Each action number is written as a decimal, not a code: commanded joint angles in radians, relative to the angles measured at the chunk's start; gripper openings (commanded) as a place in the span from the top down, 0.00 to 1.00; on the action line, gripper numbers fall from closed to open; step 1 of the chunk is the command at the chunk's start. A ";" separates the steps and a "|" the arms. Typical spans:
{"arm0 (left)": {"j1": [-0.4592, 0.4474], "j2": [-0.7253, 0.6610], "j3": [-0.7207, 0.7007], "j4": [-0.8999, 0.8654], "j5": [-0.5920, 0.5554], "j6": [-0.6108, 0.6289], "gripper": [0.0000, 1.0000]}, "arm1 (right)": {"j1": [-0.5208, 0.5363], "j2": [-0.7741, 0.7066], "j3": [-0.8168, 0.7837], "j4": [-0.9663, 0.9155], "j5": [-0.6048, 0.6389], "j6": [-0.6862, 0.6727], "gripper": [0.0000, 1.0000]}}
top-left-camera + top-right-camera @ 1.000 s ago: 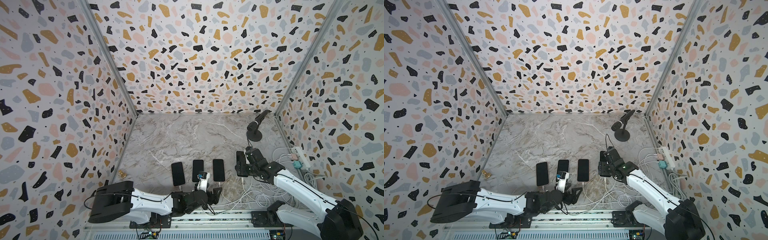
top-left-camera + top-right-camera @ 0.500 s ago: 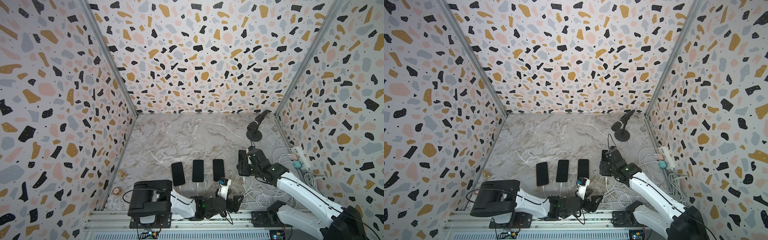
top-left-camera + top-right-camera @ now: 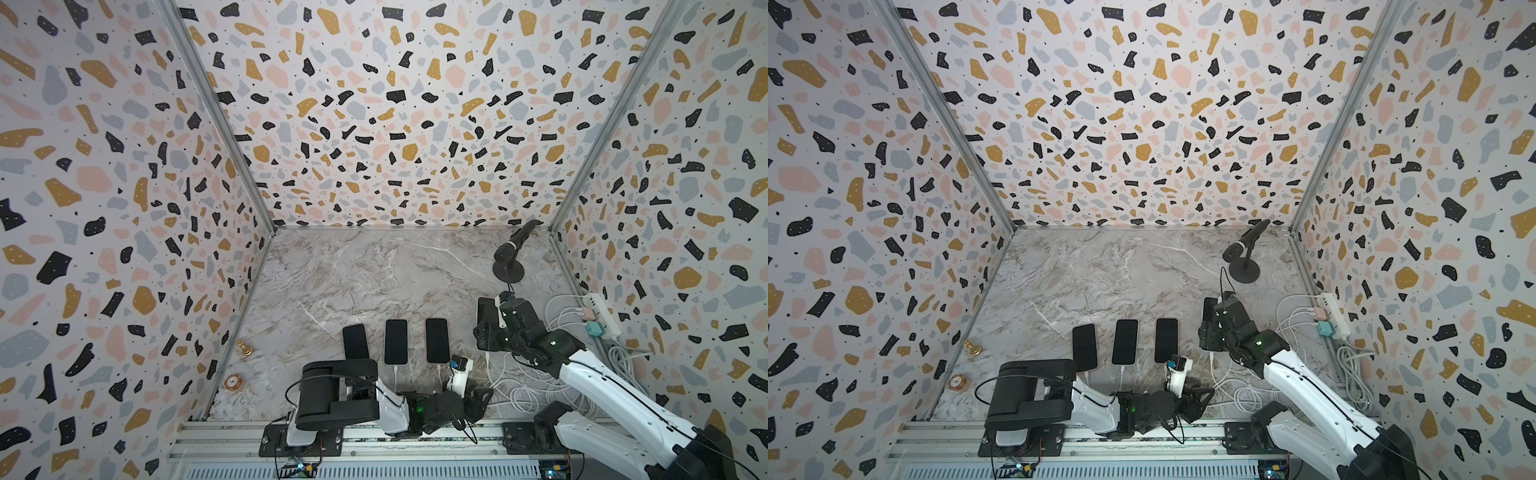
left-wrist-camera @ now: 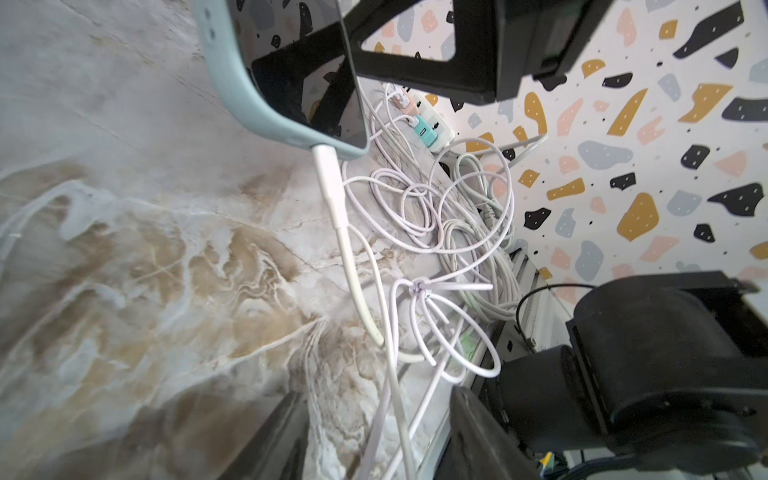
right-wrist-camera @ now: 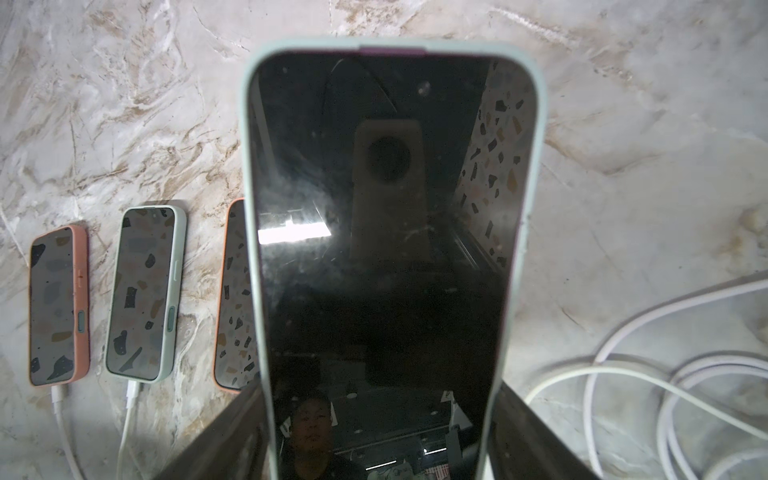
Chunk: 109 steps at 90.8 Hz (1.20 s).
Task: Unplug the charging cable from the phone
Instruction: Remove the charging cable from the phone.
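The bench (image 3: 374, 270) is a slab printed like pale grey-and-tan marble. It is boxed in on three sides by walls (image 3: 374, 104) papered in a terrazzo pattern of black, ochre, pink and grey chips, with metal strips at the corners. An aluminium rail (image 3: 415, 449) along the near edge carries both arm bases. A black microphone on a round stand (image 3: 509, 253) sits toward the far right corner. Near the left wall are a small brass piece (image 3: 243, 348) and an orange-and-white disc (image 3: 233, 381). Three spare phones (image 3: 395, 341) lie face up in a row on the bench, each with a white lead at its near end. A white power strip (image 3: 600, 313) lies along the right wall with pink and teal adapters plugged into it. Loose coils of white cord (image 3: 523, 395) spill from it across the bench. The right tool (image 3: 488, 332) is clamped on the sides of the phone (image 5: 374, 208), a dark-screened handset in a pale green case, and holds it off the bench to the right of the row. The charging cable (image 4: 332, 191) has its white plug seated in the phone's lower edge and droops from there to the marble. The left tool (image 4: 380, 440) sits low at the bench's near edge, below that plug. Its jaws are apart and white cords run between them, touching neither.
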 commanded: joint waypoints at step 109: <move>0.095 0.102 0.112 0.056 0.157 0.028 1.00 | -0.017 -0.077 0.031 -0.030 0.018 -0.100 0.63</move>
